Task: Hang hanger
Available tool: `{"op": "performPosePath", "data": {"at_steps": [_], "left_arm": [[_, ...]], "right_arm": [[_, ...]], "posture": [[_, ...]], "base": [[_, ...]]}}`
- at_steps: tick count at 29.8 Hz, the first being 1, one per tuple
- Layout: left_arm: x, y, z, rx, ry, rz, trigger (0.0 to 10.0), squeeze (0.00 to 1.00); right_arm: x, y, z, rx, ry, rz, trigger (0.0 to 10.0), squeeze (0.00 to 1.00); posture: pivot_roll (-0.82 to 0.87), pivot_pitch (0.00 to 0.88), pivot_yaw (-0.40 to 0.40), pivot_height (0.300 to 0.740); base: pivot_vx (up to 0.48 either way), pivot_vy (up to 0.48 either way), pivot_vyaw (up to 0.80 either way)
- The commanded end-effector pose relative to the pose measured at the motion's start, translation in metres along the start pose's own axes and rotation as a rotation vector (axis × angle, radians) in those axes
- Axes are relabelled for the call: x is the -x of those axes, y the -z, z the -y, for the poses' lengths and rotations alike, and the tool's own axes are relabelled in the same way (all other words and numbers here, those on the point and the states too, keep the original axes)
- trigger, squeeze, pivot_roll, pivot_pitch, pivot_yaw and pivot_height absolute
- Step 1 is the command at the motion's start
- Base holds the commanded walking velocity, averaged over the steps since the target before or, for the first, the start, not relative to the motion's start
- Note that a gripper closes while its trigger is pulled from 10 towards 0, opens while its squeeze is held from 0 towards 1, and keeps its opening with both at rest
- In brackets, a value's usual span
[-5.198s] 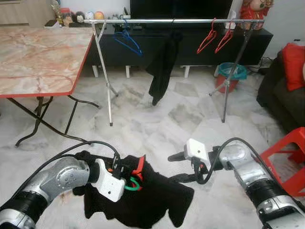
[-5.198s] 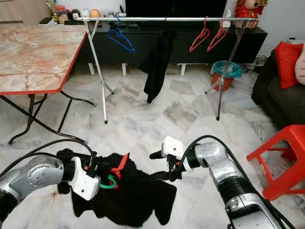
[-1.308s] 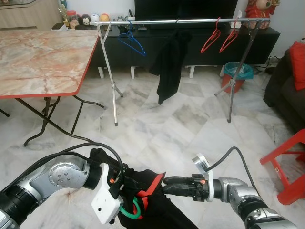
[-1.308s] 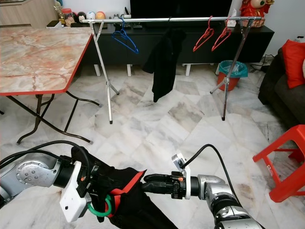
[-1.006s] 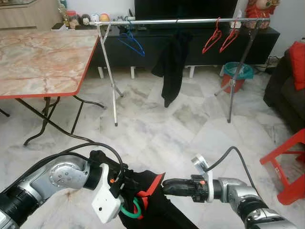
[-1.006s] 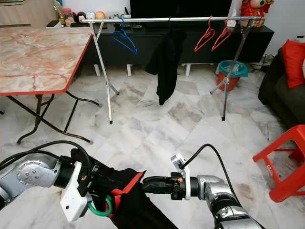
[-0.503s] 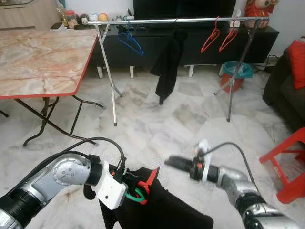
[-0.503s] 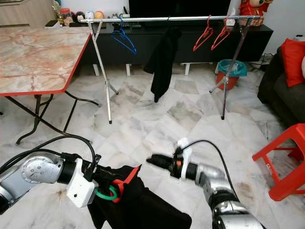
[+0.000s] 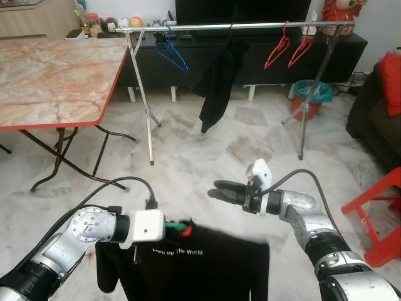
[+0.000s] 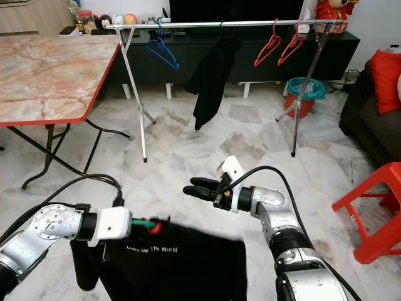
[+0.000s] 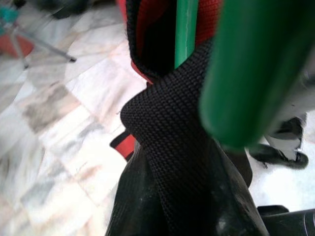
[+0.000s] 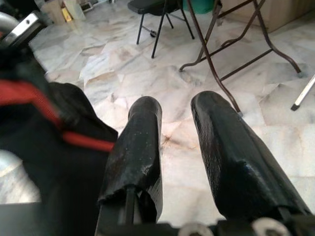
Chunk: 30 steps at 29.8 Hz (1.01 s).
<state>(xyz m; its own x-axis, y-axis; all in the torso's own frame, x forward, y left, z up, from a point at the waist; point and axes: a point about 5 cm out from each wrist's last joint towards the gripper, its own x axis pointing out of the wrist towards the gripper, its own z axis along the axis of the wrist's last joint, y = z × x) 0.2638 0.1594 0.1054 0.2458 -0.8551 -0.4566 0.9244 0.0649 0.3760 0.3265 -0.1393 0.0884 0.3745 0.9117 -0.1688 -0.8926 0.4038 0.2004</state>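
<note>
The left gripper (image 9: pixel 170 227), near left, has its jaws clamped on a green hanger (image 9: pixel 180 226) carrying a black shirt (image 9: pixel 207 263) with red collar trim, which hangs spread out low above the marble floor (image 9: pixel 188 163); the right gripper (image 9: pixel 216 189) hovers just right of it, apart from the shirt, jaws parted and holding nothing; far off, a rail (image 9: pixel 232 26) carries a blue hanger (image 9: pixel 172 53), a dark garment (image 9: pixel 216 78) and two red hangers (image 9: pixel 289 47); a teal bin (image 9: pixel 307 99) stands beyond, contents unclear; a marble counter (image 9: pixel 50 75) stands left.
</note>
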Motion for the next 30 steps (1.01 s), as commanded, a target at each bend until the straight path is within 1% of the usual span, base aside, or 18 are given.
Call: {"op": "performPosePath", "data": {"at_steps": [1,2,3,5,7,8,9,12,13,14,15,16,19,21,24,30], "left_arm": [[0.003,-0.001,-0.002,0.022,-0.029,0.015,10.0,0.00],[0.003,-0.001,-0.001,0.031,-0.020,0.012,10.0,0.00],[0.004,-0.002,0.000,0.038,-0.008,0.008,10.0,0.00],[0.004,-0.003,0.000,0.050,-0.002,-0.001,10.0,0.00],[0.004,-0.002,0.000,0.054,0.003,-0.007,10.0,0.00],[0.004,-0.001,0.000,0.058,0.014,-0.015,10.0,0.00],[0.004,-0.001,0.000,0.058,0.014,-0.015,10.0,0.00],[0.005,0.005,0.002,0.050,0.029,-0.049,10.0,0.00],[0.004,0.006,0.002,0.049,0.035,-0.058,10.0,0.00],[0.004,0.006,0.002,0.049,0.035,-0.058,10.0,0.00],[0.004,0.006,0.002,0.047,0.041,-0.062,10.0,0.00],[0.004,0.006,0.003,0.049,0.043,-0.063,10.0,0.00],[0.004,0.006,0.003,0.049,0.052,-0.066,10.0,0.00],[0.004,0.005,0.004,0.050,0.057,-0.066,10.0,0.00],[0.005,0.005,0.004,0.044,0.068,-0.064,10.0,0.00],[0.004,0.000,0.002,0.027,0.076,-0.049,10.0,0.00]], "right_arm": [[0.000,-0.006,-0.001,0.031,-0.026,0.001,10.0,0.00],[0.000,-0.004,-0.002,0.030,-0.048,-0.006,10.0,0.00],[0.001,-0.001,-0.006,0.024,-0.102,-0.017,10.0,0.00],[0.002,0.000,-0.010,0.022,-0.150,-0.031,10.0,0.00],[0.003,0.001,-0.011,0.019,-0.170,-0.041,10.0,0.00],[0.005,0.002,-0.013,0.013,-0.200,-0.058,10.0,0.00],[0.005,0.002,-0.013,0.013,-0.200,-0.058,10.0,0.00],[0.010,0.007,-0.016,0.030,-0.257,-0.131,10.0,0.00],[0.014,0.014,-0.018,0.033,-0.286,-0.195,10.0,0.00],[0.014,0.014,-0.018,0.033,-0.286,-0.195,10.0,0.00],[0.017,0.019,-0.020,0.031,-0.314,-0.234,10.0,0.00],[0.019,0.021,-0.022,0.032,-0.332,-0.250,10.0,0.00],[0.022,0.028,-0.024,0.031,-0.346,-0.291,10.0,0.00],[0.022,0.030,-0.025,0.018,-0.341,-0.294,10.0,0.00],[0.020,0.035,-0.027,0.000,-0.349,-0.301,10.0,0.00],[0.016,0.051,-0.033,-0.018,-0.340,-0.349,10.0,0.00]], "posture": [[0.06,0.000,0.008,0.740],[0.07,0.000,0.008,0.740],[0.07,0.000,0.008,0.740],[0.07,0.000,0.007,0.740],[0.07,0.000,0.006,0.740],[0.07,0.000,0.006,0.740],[0.07,0.000,0.006,0.740],[0.06,0.000,0.006,0.740],[0.06,0.000,0.006,0.740],[0.06,0.000,0.006,0.740],[0.06,0.000,0.005,0.740],[0.06,0.000,0.005,0.740],[0.06,0.000,0.002,0.740],[0.06,0.000,0.002,0.740],[0.07,0.000,0.002,0.740],[0.07,0.000,0.002,0.740]], "base": [[0.000,0.000,0.00],[0.000,0.000,0.00],[0.000,0.000,0.00],[0.000,0.000,0.00],[0.000,0.000,0.00],[0.000,0.000,0.00],[0.000,0.000,0.00],[0.000,0.000,0.00],[0.000,0.000,0.00],[0.000,0.000,0.00],[0.000,0.000,0.00],[0.000,0.000,0.00],[0.000,0.000,0.00],[0.000,0.000,0.00],[0.000,0.000,0.00],[0.000,0.000,0.00]]}}
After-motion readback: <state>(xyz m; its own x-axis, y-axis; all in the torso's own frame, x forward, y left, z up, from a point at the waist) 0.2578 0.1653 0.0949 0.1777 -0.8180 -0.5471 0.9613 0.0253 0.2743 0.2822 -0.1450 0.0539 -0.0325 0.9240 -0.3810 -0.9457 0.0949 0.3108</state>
